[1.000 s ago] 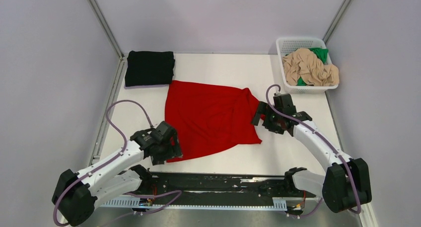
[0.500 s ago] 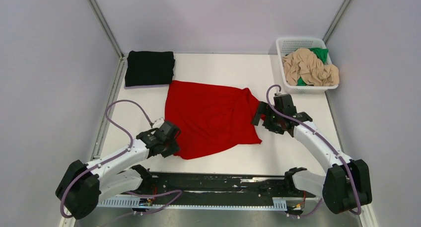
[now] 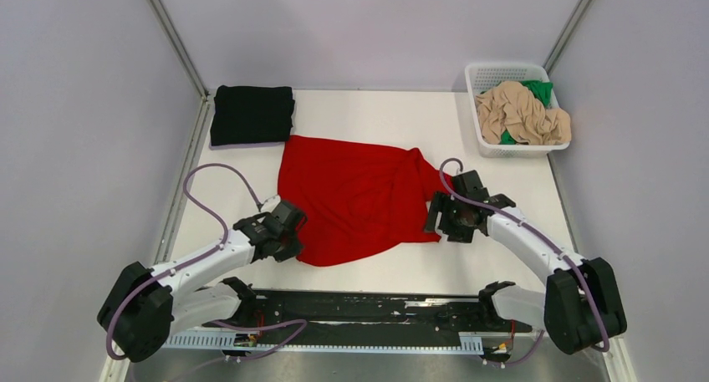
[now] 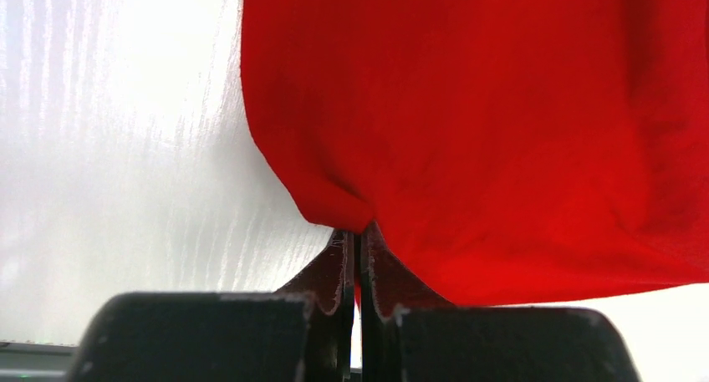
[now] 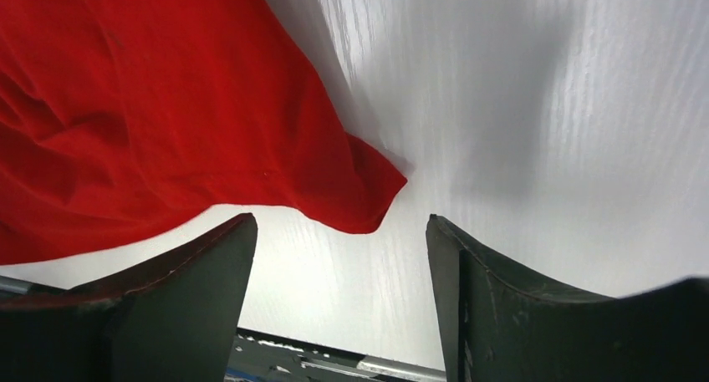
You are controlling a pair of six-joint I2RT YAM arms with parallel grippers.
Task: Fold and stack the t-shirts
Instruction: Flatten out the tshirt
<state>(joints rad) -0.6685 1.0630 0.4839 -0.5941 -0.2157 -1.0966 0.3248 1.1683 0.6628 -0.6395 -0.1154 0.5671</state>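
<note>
Risk of a lopsided drag: the red t-shirt [image 3: 355, 198] lies spread on the table [image 3: 376, 114], near-left corner pinched in the closed left hand [image 4: 358, 241], while the right hand [image 5: 339, 231] stands wide astride the right corner, ungripped, so lifting now could bunch it.

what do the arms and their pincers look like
The left arm and right arm have white shells, black joints and bulky black shoulders. A lilac cable loops along each. The left pincer and right pincer are black, with two dark, tapering fingers.
</note>
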